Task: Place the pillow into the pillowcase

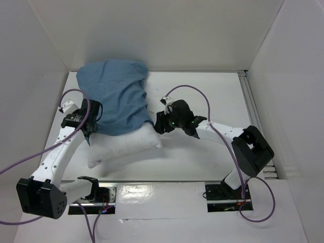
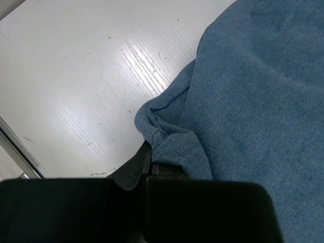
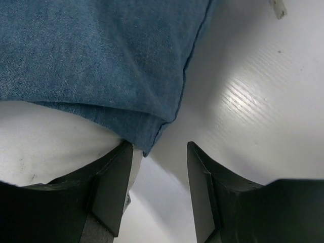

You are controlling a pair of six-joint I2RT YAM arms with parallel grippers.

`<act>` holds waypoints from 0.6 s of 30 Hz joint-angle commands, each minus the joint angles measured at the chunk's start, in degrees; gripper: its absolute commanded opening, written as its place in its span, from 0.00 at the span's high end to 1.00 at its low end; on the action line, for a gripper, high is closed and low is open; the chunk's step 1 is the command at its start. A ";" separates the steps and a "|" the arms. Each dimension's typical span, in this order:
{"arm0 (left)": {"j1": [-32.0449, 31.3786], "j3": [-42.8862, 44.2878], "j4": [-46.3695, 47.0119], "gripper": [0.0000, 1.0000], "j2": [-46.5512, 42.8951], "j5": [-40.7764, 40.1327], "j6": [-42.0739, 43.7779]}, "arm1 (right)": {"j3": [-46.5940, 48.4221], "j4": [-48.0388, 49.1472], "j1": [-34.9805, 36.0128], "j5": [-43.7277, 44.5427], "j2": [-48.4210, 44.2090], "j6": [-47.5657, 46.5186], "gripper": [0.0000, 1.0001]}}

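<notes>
1. A white table (image 1: 202, 152) is seen, closed in by white wall panels (image 1: 152, 30) at the back, left and right.
2. Fine dark scuffs (image 2: 109, 38) and a bright glare patch (image 3: 243, 101) are shown on the table top in the wrist views.
3. A metal rail (image 1: 251, 101) is laid along the table's right edge.
4. A shiny strip (image 1: 152, 195) is fixed across the near edge.
</notes>
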 commanded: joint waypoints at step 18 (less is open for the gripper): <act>-1.29 2.21 1.16 1.00 0.42 0.17 2.61 | -6.70 29.38 5.68 21.68 4.63 1.10 1.00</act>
